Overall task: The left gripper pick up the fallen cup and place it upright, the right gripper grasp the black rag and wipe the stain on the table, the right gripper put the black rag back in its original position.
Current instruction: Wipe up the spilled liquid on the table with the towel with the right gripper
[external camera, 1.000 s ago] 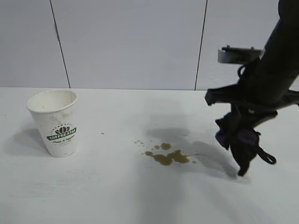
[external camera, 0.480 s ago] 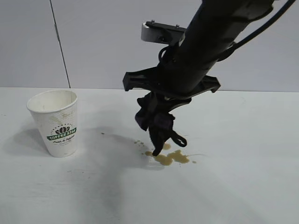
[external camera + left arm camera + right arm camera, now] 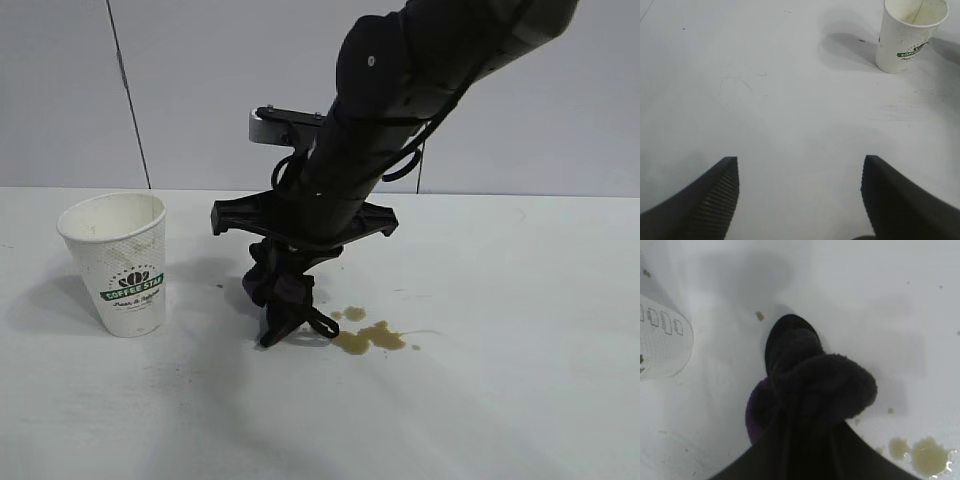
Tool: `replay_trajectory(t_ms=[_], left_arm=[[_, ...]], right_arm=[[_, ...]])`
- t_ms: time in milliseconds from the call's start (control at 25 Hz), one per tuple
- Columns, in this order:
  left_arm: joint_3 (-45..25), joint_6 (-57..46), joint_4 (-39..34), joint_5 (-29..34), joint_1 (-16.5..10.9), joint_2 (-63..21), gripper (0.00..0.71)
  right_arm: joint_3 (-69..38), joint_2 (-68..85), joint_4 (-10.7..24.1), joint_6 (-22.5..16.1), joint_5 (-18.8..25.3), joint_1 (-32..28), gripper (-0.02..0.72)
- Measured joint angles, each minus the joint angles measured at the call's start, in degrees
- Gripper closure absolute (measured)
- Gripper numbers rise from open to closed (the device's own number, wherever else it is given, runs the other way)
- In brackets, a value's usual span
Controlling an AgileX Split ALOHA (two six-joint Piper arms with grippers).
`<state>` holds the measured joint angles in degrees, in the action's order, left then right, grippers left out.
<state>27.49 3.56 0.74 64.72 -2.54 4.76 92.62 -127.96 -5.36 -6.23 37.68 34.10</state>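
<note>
Swung leftward and lower since the earlier frames: right gripper (image 3: 272, 335), once off at the far right above the table, now planted just left of the stain (image 3: 370, 336), tip down at the tabletop. Carried along with it: black rag (image 3: 280, 285), clamped between the nearly closed fingers, bunched with purple patches showing, thin tail looping out toward the puddle. Unmoved meanwhile: cup and stain.

Going left to right across the exterior view:

Standing upright at far left on the table (image 3: 520, 400): cup (image 3: 118, 262), white with green COFFEE STAR band, mouth open upward, soft shadow on its left side. Apart from everything else.

Further right, between cup and gripper: one tiny brown speck on the bare white surface.

Next, near centre: right gripper with the rag, arm slanting up and away to the upper right, grey bracket visible behind it. Fingertips at or just above the tabletop; contact impossible to confirm. Rag's tail lying just beside the stain's left edge.

Immediately right of that: brown puddle with a few small droplets above it, seemingly not yet smeared.

From the right wrist view: rag (image 3: 815, 385) bulging around one dark finger, stain (image 3: 922, 455) off to one side, cup wall (image 3: 660, 340) at the frame edge.

From the left wrist view: left gripper (image 3: 799, 192) hovering over bare table, fingers spread wide and holding nothing, cup (image 3: 907, 32) well ahead of it.
</note>
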Motion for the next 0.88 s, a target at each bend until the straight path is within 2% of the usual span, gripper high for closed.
replay_trajectory(t_ms=[120, 240, 440, 520, 600, 680, 760, 800, 880], left_arm=[[0.0, 0.0, 0.0, 0.0, 0.0, 0.0, 0.21], [0.0, 0.0, 0.0, 0.0, 0.0, 0.0, 0.21], [0.0, 0.0, 0.0, 0.0, 0.0, 0.0, 0.21], [0.0, 0.0, 0.0, 0.0, 0.0, 0.0, 0.21], [0.0, 0.0, 0.0, 0.0, 0.0, 0.0, 0.21], [0.0, 0.0, 0.0, 0.0, 0.0, 0.0, 0.21], [0.0, 0.0, 0.0, 0.0, 0.0, 0.0, 0.21], [0.0, 0.0, 0.0, 0.0, 0.0, 0.0, 0.21], [0.0, 0.0, 0.0, 0.0, 0.0, 0.0, 0.21]], right_arm=[[0.15, -0.55, 2.44, 0.0, 2.91, 0.0, 0.624], [0.27, -0.99, 5.36, -0.78, 3.35, 0.0, 0.624], [0.27, -0.99, 13.14, -5.78, 2.04, 0.0, 0.624], [0.27, -0.99, 17.15, -7.52, 2.81, -0.2, 0.624], [0.27, -0.99, 18.88, -9.09, 4.45, -0.95, 0.624], [0.39, -0.99, 18.39, -9.13, 5.78, -1.79, 0.624], [0.44, -0.99, 15.84, -7.43, 6.2, -2.03, 0.624], [0.44, -0.99, 14.02, -6.09, 6.37, -2.03, 0.624], [0.44, -0.99, 7.89, -1.81, 6.3, -1.7, 0.624]])
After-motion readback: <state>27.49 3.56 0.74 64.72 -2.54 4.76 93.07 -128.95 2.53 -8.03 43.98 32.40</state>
